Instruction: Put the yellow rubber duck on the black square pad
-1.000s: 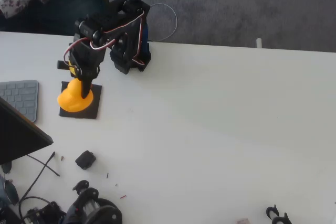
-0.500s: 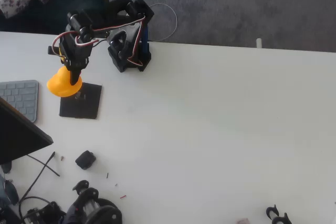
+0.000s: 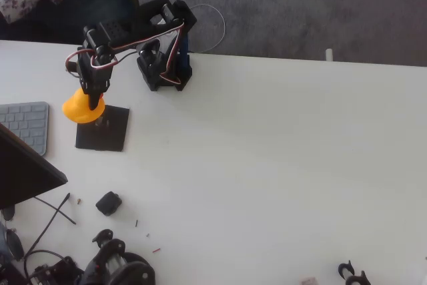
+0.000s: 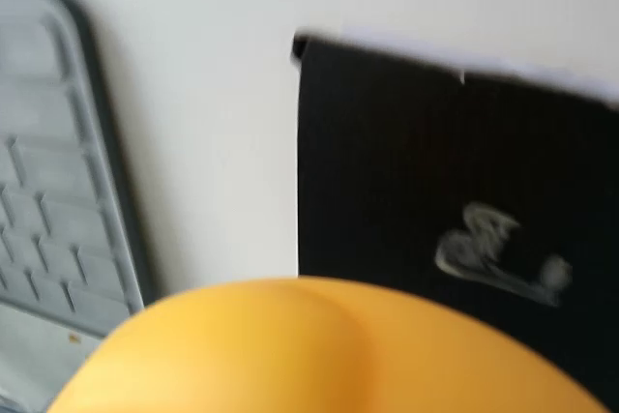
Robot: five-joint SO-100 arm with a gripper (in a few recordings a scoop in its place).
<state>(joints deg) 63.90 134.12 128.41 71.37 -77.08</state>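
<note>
A grey keyboard (image 3: 25, 125) lies at the white table's (image 3: 280, 165) left edge; a small chunky black lump (image 3: 107, 203) sits near thin black cables (image 3: 53, 208).

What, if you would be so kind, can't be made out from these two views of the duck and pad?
- Gripper jaws: overhead, wrist housing hides the grip on the yellow rubber duck.
- Duck's beak: wrist view, cut by the bottom edge.
- Black square pad's grey mark: blurred, unreadable.
</note>
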